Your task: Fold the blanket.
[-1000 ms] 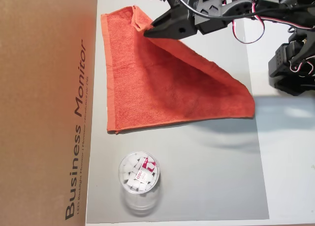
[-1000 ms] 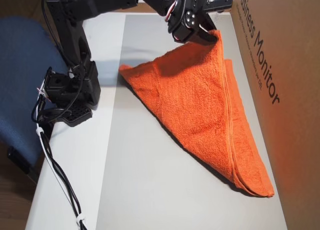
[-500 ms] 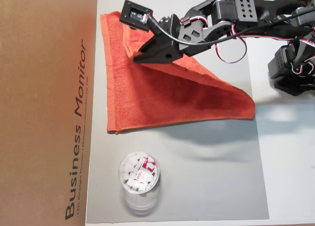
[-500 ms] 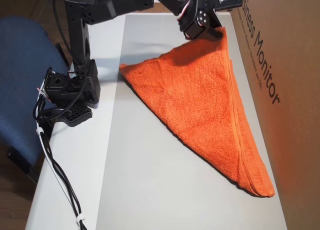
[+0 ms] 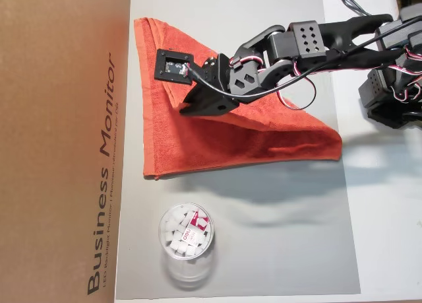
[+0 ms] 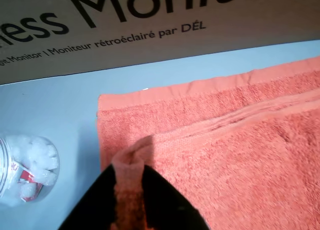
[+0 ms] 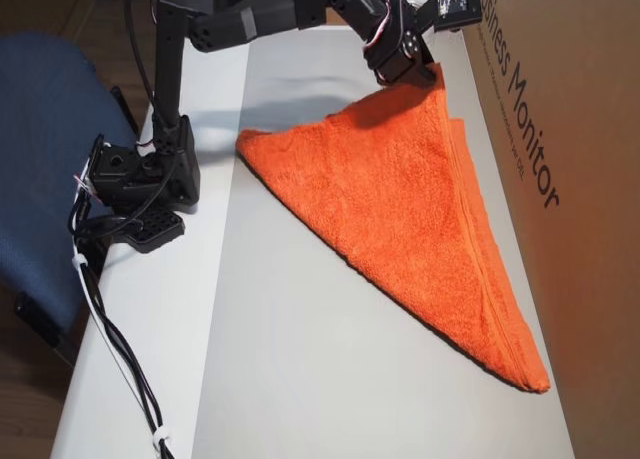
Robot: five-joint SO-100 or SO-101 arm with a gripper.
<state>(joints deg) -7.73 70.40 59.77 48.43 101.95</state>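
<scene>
The claw (image 6: 131, 190) is pinching one corner of the blanket (image 5: 217, 134), its two dark fingers closing on a small bunched fold of orange cloth in the wrist view. The blanket is lying on the grey mat (image 5: 277, 237) that is covering the desk (image 5: 386, 237), folded over into a rough triangle, with a shorter side running along the mat's edge beside the cardboard box (image 5: 59, 144).

The grip looks to be the weak point: only a thin wad of cloth is sitting between the fingers, so a quick or long pull is likely to let it slip out, and the upper layer would be falling back crooked. Setting the corner down short of the lower layer's edge would be leaving the edges misaligned. The box is standing just beside the claw (image 7: 432, 71), so swinging further that way is risking a bump. A clear jar (image 5: 186, 240) of white pieces is sitting well apart, nearer the mat's other end.

The blanket is looped terry, soft and limp, with a flat woven band along its edge in the wrist view. The mat is looking smooth and matte; the box is stiff, printed cardboard.
</scene>
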